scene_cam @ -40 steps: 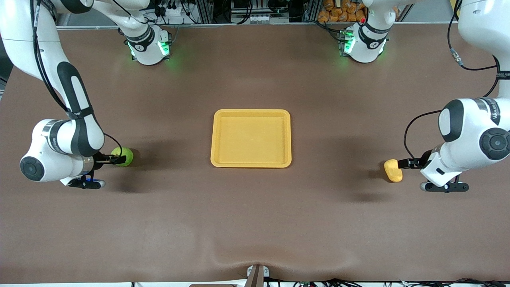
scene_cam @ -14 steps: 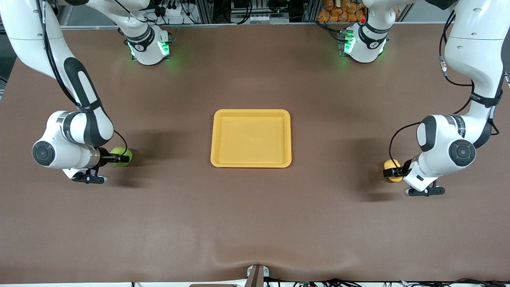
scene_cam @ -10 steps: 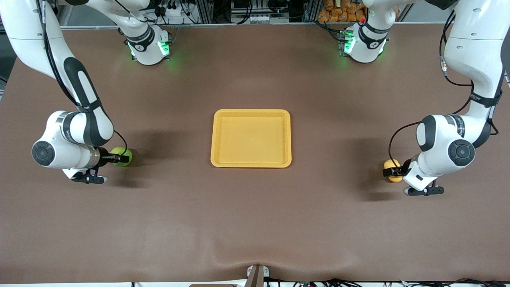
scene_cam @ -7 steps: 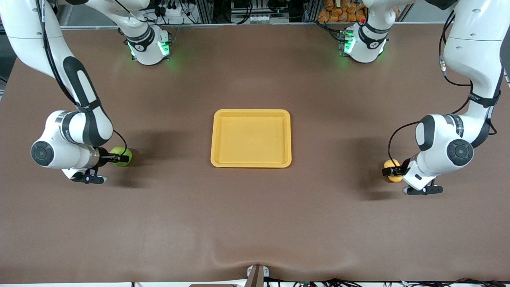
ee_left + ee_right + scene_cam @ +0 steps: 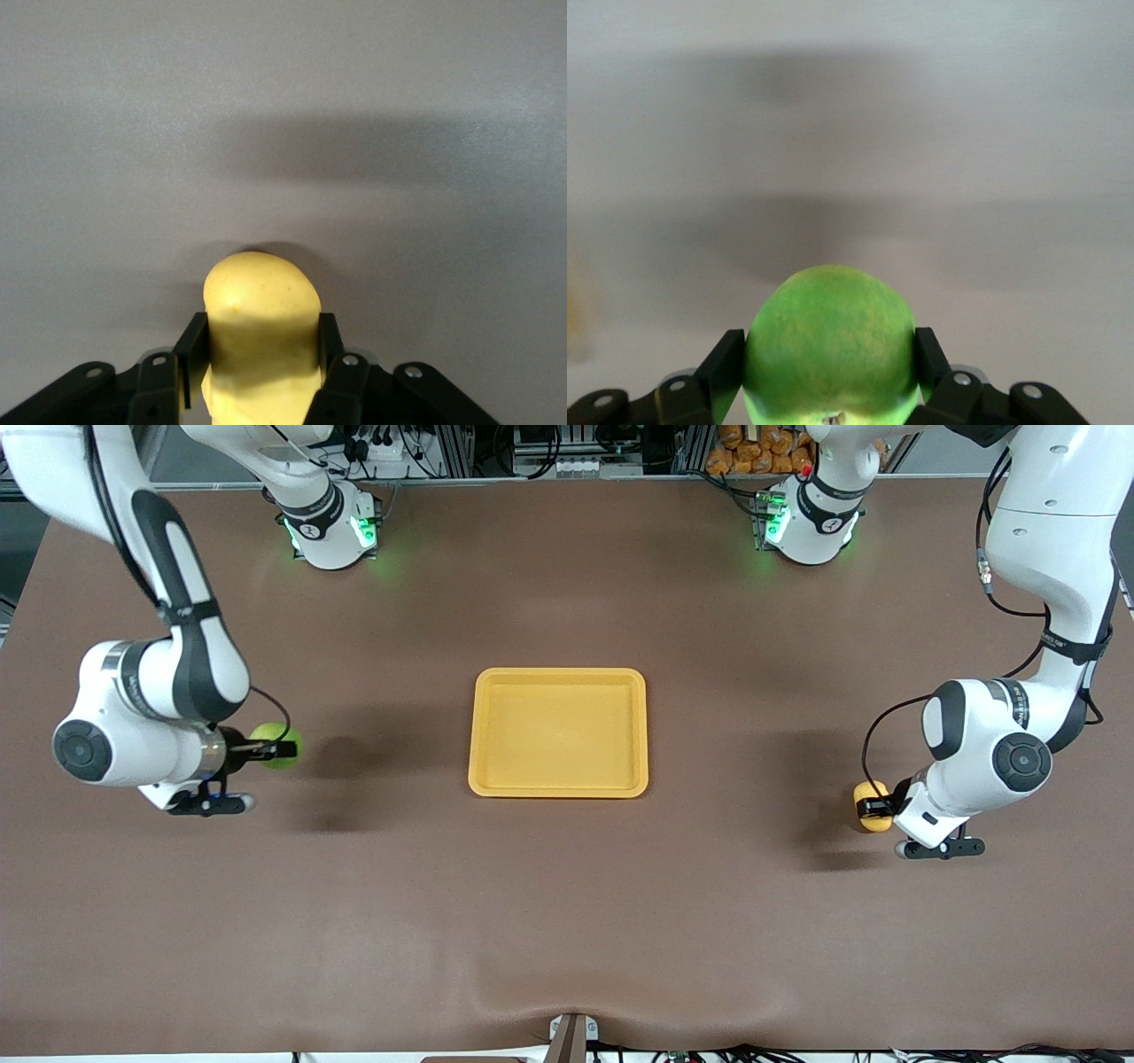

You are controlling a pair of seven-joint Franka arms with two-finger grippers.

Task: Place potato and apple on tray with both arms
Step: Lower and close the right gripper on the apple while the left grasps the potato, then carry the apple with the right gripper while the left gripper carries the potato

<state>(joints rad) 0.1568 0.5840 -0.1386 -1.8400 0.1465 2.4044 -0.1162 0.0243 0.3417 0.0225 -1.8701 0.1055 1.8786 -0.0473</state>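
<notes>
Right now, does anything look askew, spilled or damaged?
Nothing stands out. The right end effector is shut on the apple, the left end effector on the potato; the tray sits square.

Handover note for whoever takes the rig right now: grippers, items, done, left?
Right gripper: shut on the apple, lifted off the table toward the right arm's end.
Left gripper: shut on the potato toward the left arm's end; I cannot tell whether it has left the table.
Tray: mid-table, nothing in it.
Done: both grasps.
Left: carry both to the tray, release.
</notes>
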